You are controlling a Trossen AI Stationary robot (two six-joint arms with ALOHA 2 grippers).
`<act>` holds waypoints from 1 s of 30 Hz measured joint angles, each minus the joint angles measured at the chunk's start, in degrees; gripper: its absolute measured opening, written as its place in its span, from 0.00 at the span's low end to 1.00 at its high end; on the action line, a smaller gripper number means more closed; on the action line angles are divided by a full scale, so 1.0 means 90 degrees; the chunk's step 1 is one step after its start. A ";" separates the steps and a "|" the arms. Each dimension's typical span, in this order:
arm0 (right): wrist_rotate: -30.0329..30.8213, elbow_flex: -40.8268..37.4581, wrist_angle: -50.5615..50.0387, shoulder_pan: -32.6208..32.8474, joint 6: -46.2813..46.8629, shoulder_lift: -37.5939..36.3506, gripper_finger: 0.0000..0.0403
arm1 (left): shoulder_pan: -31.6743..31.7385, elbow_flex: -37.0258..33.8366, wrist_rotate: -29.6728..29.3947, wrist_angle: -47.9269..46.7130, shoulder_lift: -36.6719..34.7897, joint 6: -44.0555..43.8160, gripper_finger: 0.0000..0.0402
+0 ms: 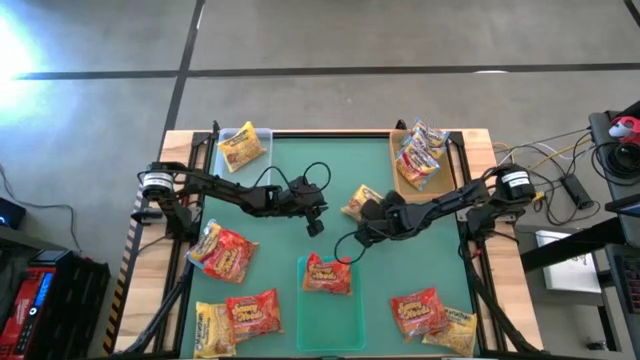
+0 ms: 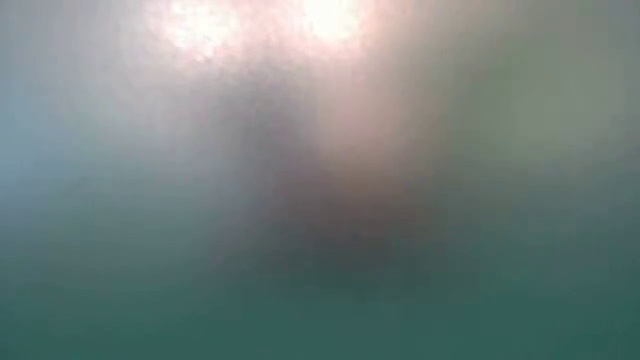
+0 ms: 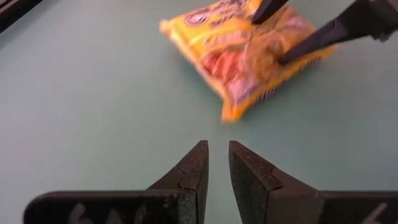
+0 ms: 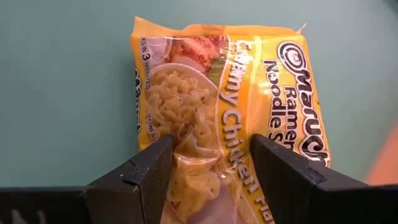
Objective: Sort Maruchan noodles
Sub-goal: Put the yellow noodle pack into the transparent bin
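My right gripper (image 1: 366,211) is part open around a yellow Maruchan noodles packet (image 1: 357,199) near the middle of the green mat (image 1: 290,170). In the right wrist view the packet (image 4: 267,81) sits between the fingers (image 4: 146,171). The left wrist view shows that packet (image 3: 230,56) tilted, with the right gripper (image 3: 268,41) on it. My left gripper (image 1: 315,227) is shut and empty, just left of the packet, over bare mat (image 3: 93,93). The low view shows only blur.
A clear tray (image 1: 262,133) at the back left holds a yellow packet. A brown tray (image 1: 398,160) at the back right holds several pale packets. A green tray (image 1: 330,325) at the front holds a red packet (image 1: 327,272). Loose packets lie front left (image 1: 225,252) and front right (image 1: 418,312).
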 joint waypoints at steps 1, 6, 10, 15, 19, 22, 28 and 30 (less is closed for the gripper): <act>0.0004 -0.0002 0.0320 -0.0053 -0.0259 0.0054 0.51 | 0.0000 0.0000 0.0000 0.0001 0.0000 0.0000 0.11; -0.0249 -0.0002 0.2096 -0.0375 -0.1504 0.0385 0.51 | 0.0000 0.0000 0.0000 0.0002 0.0000 -0.0020 0.11; -0.0870 -0.0002 0.2865 -0.0573 -0.1897 0.0380 0.51 | 0.0000 0.0000 0.0002 0.0000 0.0000 -0.0052 0.11; -0.1240 0.0029 0.2588 -0.0600 -0.1931 -0.0242 0.51 | 0.0000 0.0000 0.0004 0.0003 -0.0002 -0.0106 0.11; -0.1169 0.0029 0.1975 -0.0632 -0.1947 -0.0713 0.51 | -0.0025 0.0000 0.0058 0.0202 0.0000 -0.0169 0.11; -0.1135 0.0029 0.1620 -0.0696 -0.1949 -0.0931 0.51 | -0.0040 0.0000 0.0182 0.0340 0.0037 -0.0394 0.11; -0.1139 0.0029 0.1147 -0.0814 -0.1949 -0.0970 0.51 | -0.0133 -0.0039 0.0181 0.0385 0.0049 -0.1258 0.11; -0.1138 0.0029 0.1094 -0.0881 -0.1950 -0.0929 0.51 | -0.0183 -0.0046 0.0180 0.0386 0.0049 -0.1560 0.11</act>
